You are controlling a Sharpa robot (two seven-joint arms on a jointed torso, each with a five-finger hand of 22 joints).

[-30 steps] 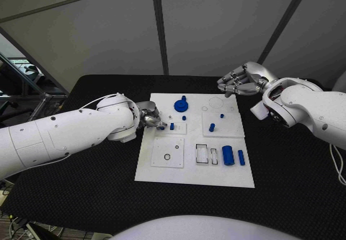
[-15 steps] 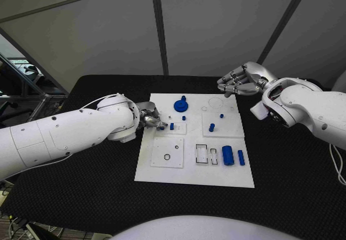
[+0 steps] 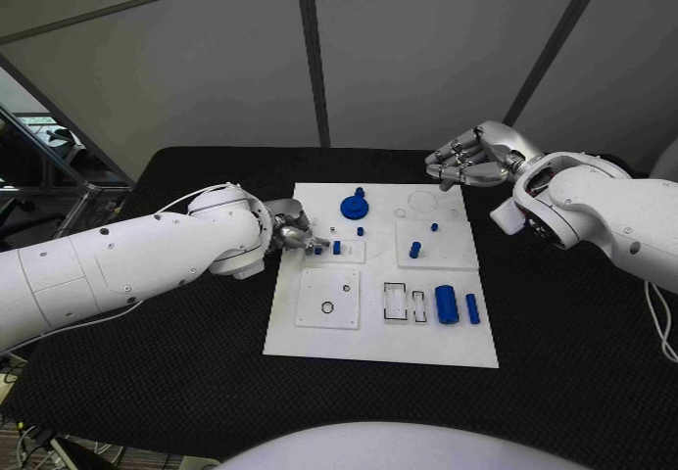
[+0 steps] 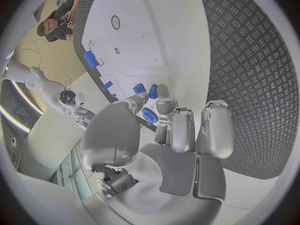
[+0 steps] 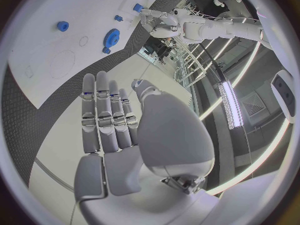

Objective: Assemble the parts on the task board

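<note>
The white task board [image 3: 379, 338] lies in the middle of the black table. My left hand [image 3: 294, 233] reaches over the board's left edge. Its thumb and a finger hover near a small blue peg [image 4: 149, 116] on a small square plate [image 3: 339, 253]. A second blue peg [image 3: 336, 247] stands in that plate. My right hand [image 3: 473, 157] hovers above the board's far right corner, fingers stretched out [image 5: 106, 115] and holding nothing. A blue gear with a knob [image 3: 355, 205] sits at the far middle of the board.
Two more blue pegs [image 3: 415, 250] stand on the right-hand plate. A thick blue cylinder [image 3: 447, 304] and a slim blue bar [image 3: 472, 308] lie near the board's right edge, beside slots holding a white piece [image 3: 397, 302]. A plate with round holes [image 3: 328, 297] lies at the left.
</note>
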